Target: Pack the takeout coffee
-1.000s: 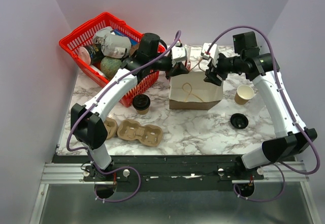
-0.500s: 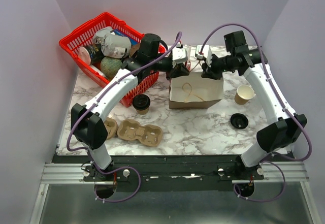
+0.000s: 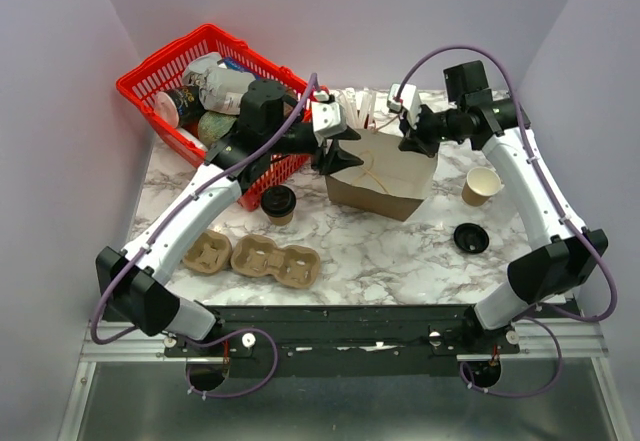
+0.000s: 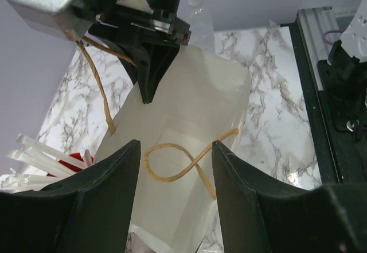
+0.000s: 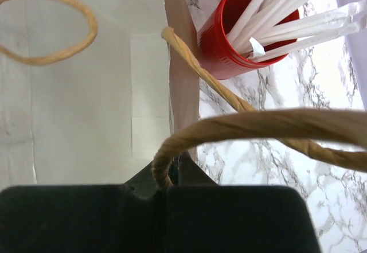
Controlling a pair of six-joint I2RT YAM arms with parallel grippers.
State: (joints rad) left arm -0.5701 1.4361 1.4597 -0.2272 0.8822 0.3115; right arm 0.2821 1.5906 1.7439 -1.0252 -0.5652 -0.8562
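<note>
The takeout coffee (image 3: 278, 201), a small brown cup with a black lid, stands on the table left of the paper bag (image 3: 382, 175). The bag is open and tilted. My right gripper (image 3: 410, 144) is shut on the bag's far right rim (image 5: 182, 92), where a twine handle (image 5: 258, 124) loops past the jaws (image 5: 175, 175). My left gripper (image 3: 338, 153) is open just off the bag's left rim, holding nothing. In the left wrist view its fingers (image 4: 175, 167) frame the bag's pale inside (image 4: 189, 121).
A red basket (image 3: 160, 71) of groceries fills the back left. The red straw cup (image 5: 241, 29) stands behind the bag. A lidless tan cup (image 3: 482, 185) and a loose black lid (image 3: 471, 237) lie right. Cardboard cup carriers (image 3: 275, 261) sit front left.
My left gripper has let go of the bag's rim, opened and drawn back to the left. The right gripper has shut on the right rim, and the bag has tilted.
</note>
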